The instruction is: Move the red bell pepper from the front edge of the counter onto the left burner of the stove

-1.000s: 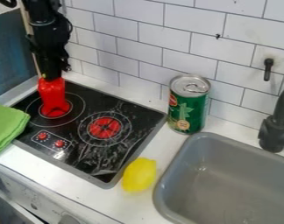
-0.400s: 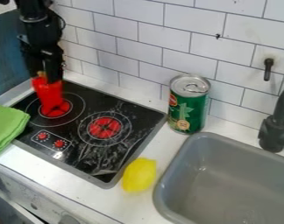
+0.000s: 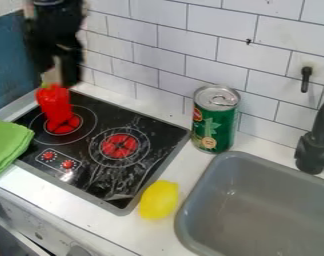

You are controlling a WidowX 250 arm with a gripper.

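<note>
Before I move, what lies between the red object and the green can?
In the camera view, between the red object and the green can: bare stovetop, its grey rim, then white counter; nothing stands there.

- A wall of white rectangular tiles (image 3: pixel 215 47) runs behind the counter, with thin dark joints and a small dark mark (image 3: pixel 249 41).
- A black peg (image 3: pixel 305 80) sticks out from the wall at the right, a greyish smudge around its top.
- A blue panel (image 3: pixel 10 62) stands upright at the left edge.
- The counter (image 3: pixel 101 217) is white.
- Set into it is a black stove top (image 3: pixel 154 131) with a grey rim, ringed burners with red centres, and two red dials.
- To its right is a grey sink (image 3: pixel 258 210) with rounded corners, beside a black faucet (image 3: pixel 310 150).
- A pale front with knobs drops away at lower left.
- Light glares off the stove top.
</note>
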